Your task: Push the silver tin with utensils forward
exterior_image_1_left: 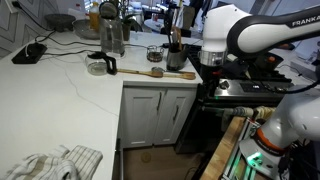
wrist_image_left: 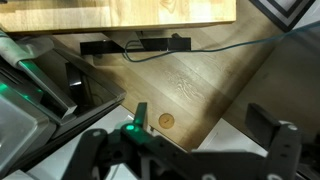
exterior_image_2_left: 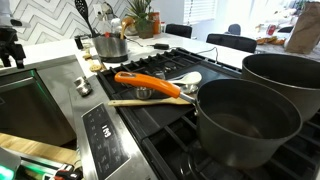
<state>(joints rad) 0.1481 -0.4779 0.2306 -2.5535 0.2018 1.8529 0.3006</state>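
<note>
We find the silver cylindrical metal tin with utensils (exterior_image_1_left: 177,58) standing upright on the white countertop (exterior_image_1_left: 60,95) in an exterior view. It is just beside the black stove (exterior_image_1_left: 235,92), with dark handles rising from its top. A smaller dark round cup (exterior_image_1_left: 155,53) sits near it, and a tall clear-and-metal jug (exterior_image_1_left: 112,35) stands further along.

The white robot arm (exterior_image_1_left: 235,35) stands by the stove, and nothing touches the tin. In the wrist view the gripper (wrist_image_left: 190,140) points down at a wooden floor (wrist_image_left: 200,85), its jaws spread wide and holding nothing.

We judge the push not yet begun: approach, contact and the push itself all remain.

Writing: the letters "FRANK", cut off by the frame edge, can be read on the arm. Markings on the stove control panel (exterior_image_2_left: 100,135) are too small to read.
</note>
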